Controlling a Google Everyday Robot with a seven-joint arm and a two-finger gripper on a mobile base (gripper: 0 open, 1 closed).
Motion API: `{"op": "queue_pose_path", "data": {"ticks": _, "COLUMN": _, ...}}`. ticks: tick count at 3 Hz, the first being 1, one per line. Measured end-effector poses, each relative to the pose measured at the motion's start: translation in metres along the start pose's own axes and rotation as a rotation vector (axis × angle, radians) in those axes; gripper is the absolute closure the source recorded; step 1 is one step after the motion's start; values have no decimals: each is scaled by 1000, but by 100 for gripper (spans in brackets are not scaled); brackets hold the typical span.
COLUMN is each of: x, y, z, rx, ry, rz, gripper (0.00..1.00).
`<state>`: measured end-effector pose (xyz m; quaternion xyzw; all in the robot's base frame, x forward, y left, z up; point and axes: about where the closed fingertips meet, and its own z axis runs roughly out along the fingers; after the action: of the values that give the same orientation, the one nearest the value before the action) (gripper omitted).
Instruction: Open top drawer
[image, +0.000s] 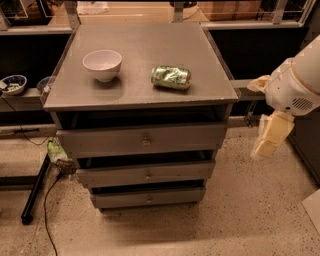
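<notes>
The top drawer (100, 141) is the widest grey front of three, just under the cabinet top, with a small round metal knob (146, 141) at its centre. A dark gap shows above the front. My gripper (268, 136) hangs from the white arm at the right edge of the view. It is to the right of the cabinet, about level with the top drawer, and touches nothing.
On the grey cabinet top (140, 55) stand a white bowl (102, 64) and a crushed green can (171, 77) lying on its side. Two narrower drawers (146, 174) sit below. A black cable and stand (34, 195) lie on the floor at the left. Shelving runs behind.
</notes>
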<state>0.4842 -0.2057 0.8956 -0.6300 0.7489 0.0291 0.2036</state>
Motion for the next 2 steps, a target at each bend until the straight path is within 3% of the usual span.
{"op": "queue_pose_path", "data": {"ticks": 2, "x": 17, "y": 1, "z": 37, "rx": -28, "ry": -59, "rz": 40, "gripper": 0}}
